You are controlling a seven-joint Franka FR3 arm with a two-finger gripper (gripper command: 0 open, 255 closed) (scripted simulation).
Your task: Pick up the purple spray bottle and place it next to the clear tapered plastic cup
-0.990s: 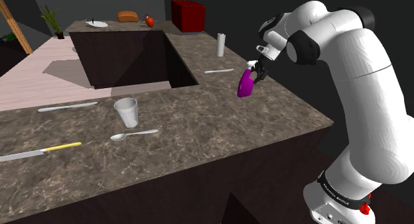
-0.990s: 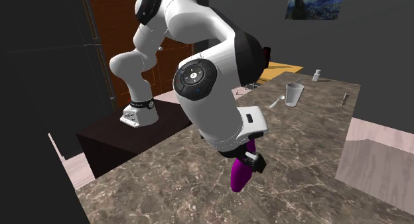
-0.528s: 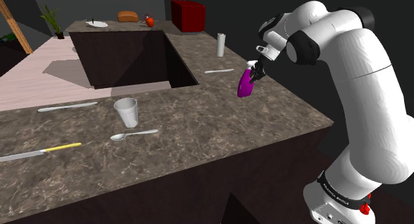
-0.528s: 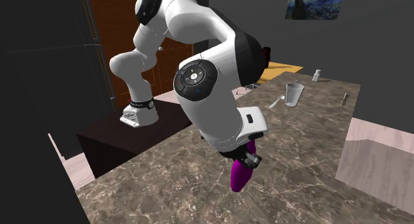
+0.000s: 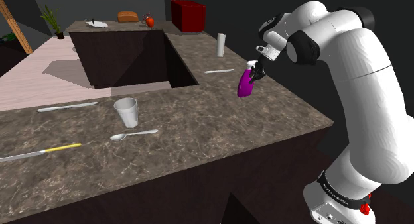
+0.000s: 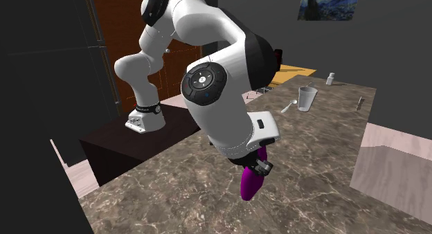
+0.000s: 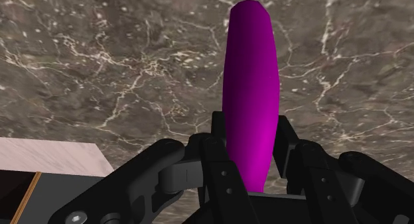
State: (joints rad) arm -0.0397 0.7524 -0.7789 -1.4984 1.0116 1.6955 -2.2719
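Clasping the purple spray bottle [image 7: 251, 77] between its two black fingers [image 7: 215, 142], the gripper [image 7: 251, 140] hangs over the dark marbled counter [image 7: 99, 57]. The fingers press on the bottle's narrow upper part, and its rounded body points down toward the stone. In the shoulder view, the gripper [image 5: 255, 70] holds the bottle [image 5: 244, 85] close to the counter's [image 5: 219, 123] edge on the arm's side, with the white spray head beside the fingers. Whether the bottle's base touches the surface cannot be told. The second exterior view shows the bottle [image 6: 249, 184] hanging below the gripper [image 6: 257, 167], tilted a little, over the counter [image 6: 173, 191].

The clear tapered cup [image 5: 125, 112] stands upright well apart from the bottle, near a corner of the open floor space that the counter runs around. A spoon [image 5: 133, 134] lies just beside the cup. A knife with a yellow handle [image 5: 40, 152] lies farther along, toward the counter's far end from the arm. From the second exterior view the cup [image 6: 307, 98] and spoon [image 6: 287, 106] sit near the counter's distant end.
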